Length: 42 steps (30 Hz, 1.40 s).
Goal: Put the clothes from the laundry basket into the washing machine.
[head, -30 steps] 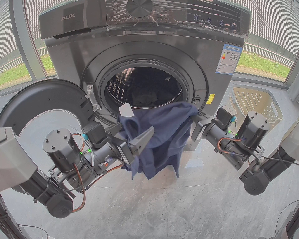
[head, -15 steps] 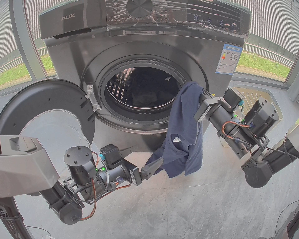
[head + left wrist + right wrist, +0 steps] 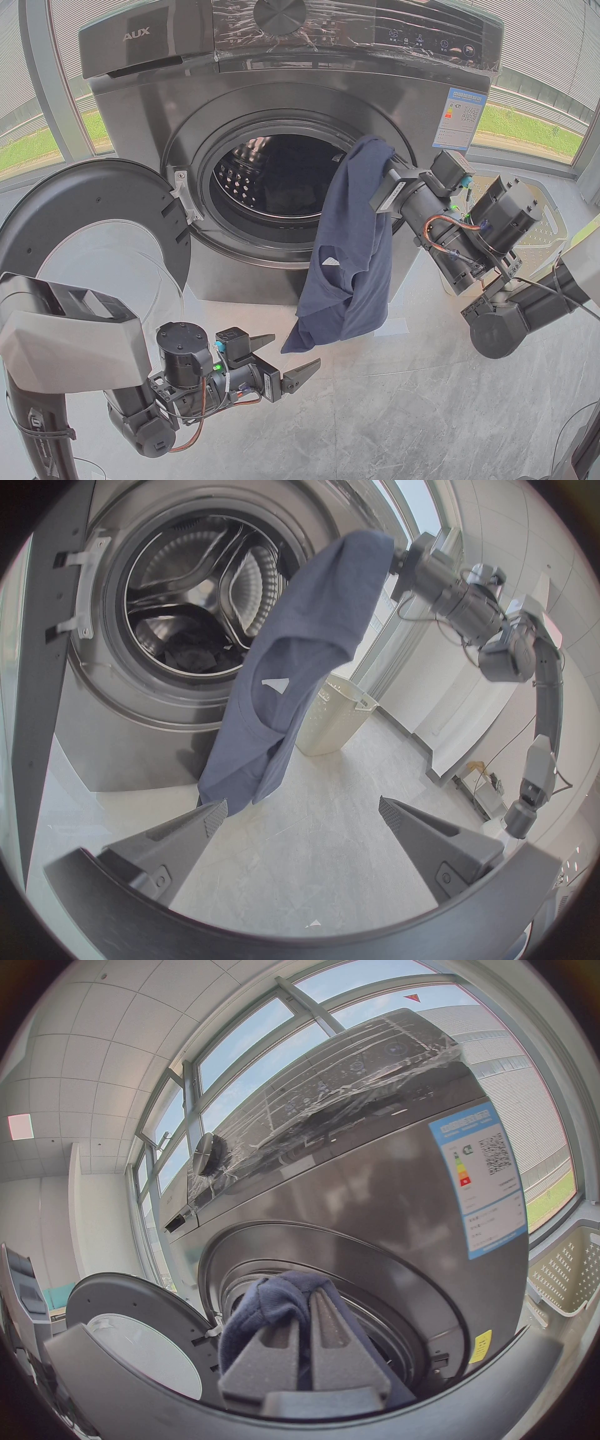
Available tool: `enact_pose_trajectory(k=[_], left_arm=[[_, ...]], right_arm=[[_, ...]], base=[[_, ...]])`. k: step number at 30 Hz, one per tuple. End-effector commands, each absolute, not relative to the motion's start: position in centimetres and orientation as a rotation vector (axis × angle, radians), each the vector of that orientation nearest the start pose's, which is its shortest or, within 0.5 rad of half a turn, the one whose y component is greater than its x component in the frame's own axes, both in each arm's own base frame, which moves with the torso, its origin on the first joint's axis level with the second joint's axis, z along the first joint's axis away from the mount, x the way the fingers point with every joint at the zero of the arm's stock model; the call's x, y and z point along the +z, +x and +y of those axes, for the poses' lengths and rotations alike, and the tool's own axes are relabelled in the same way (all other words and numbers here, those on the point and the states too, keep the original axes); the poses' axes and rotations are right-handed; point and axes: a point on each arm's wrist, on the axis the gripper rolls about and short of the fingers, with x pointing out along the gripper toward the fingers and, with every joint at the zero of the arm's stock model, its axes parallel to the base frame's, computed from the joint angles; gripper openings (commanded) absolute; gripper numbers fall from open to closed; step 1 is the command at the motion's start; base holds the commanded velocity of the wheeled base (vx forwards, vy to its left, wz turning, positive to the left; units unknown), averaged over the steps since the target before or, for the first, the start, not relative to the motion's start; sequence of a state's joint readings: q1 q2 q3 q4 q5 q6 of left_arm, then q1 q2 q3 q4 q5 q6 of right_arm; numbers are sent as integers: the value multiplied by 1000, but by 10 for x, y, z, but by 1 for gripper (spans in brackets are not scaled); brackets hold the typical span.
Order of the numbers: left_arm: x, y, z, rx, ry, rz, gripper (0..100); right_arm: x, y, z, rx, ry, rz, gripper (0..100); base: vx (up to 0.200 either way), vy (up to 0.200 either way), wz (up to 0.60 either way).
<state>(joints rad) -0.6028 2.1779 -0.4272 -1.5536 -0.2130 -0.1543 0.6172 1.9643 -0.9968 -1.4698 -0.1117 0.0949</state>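
A navy blue shirt [image 3: 350, 250] hangs in front of the right side of the washing machine's open drum [image 3: 284, 178]. My right gripper [image 3: 375, 164] is shut on the shirt's top edge, level with the upper right rim of the opening; in the right wrist view the fingers [image 3: 331, 1347] pinch a bunch of blue cloth [image 3: 269, 1304]. My left gripper [image 3: 284, 359] is open low over the floor, below and left of the shirt's hem, with nothing in it. The left wrist view has the shirt [image 3: 300, 661] dangling past its spread fingertips [image 3: 200, 820]. Dark clothes [image 3: 187, 655] lie inside the drum.
The round machine door [image 3: 87, 212] stands swung open on the left. A cream laundry basket [image 3: 531, 212] sits on the floor right of the machine, behind my right arm. Grey tiled floor [image 3: 387, 400] lies open in front of the machine.
My left gripper dropped down and back toward the floor. My right gripper lifted its end of the shirt up and left toward the drum opening.
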Motion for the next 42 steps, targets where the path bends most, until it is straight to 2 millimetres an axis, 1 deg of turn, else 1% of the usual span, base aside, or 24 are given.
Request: enact_pose_trajectory(k=[1,6,8,9,14,16,17,18,21,27,32,33,35,42], left_arm=[[13,270,-186,-775,-84,311,100],[6,294,-184,-731,-85,271,100],[4,299,-184,-724,-87,268,100],[0,306,-183,-709,-88,260,100],[-10,326,-177,-674,-72,234,100],[-12,334,-175,-662,-69,219,100],[-12,334,-175,-662,-69,219,100],[-13,341,-174,-652,-71,199,100],[-15,351,-176,-648,-78,175,100],[-18,365,-184,-653,-75,129,100],[-22,367,-186,-656,-72,128,100],[-26,373,-188,-654,-64,114,100],[-27,378,-190,-651,-56,93,100],[-31,397,-186,-591,-55,44,100]], right_arm=[[228,299,225,551,282,-454,0],[239,292,237,587,301,-475,0],[241,290,239,594,306,-480,0],[241,287,243,606,308,-480,0],[241,280,250,633,315,-477,0],[241,278,253,643,317,-476,0],[241,278,253,643,317,-476,0],[241,276,255,649,318,-475,0],[241,274,257,658,320,-469,0],[240,268,262,676,324,-463,0],[240,267,264,682,327,-464,0],[241,265,264,685,329,-466,0],[241,263,266,692,332,-465,0],[242,260,268,702,337,-469,0]], base=[[0,0,0],[0,0,0],[0,0,0],[0,0,0],[0,0,0],[0,0,0],[0,0,0],[0,0,0],[0,0,0],[0,0,0],[0,0,0],[0,0,0],[0,0,0],[0,0,0]])
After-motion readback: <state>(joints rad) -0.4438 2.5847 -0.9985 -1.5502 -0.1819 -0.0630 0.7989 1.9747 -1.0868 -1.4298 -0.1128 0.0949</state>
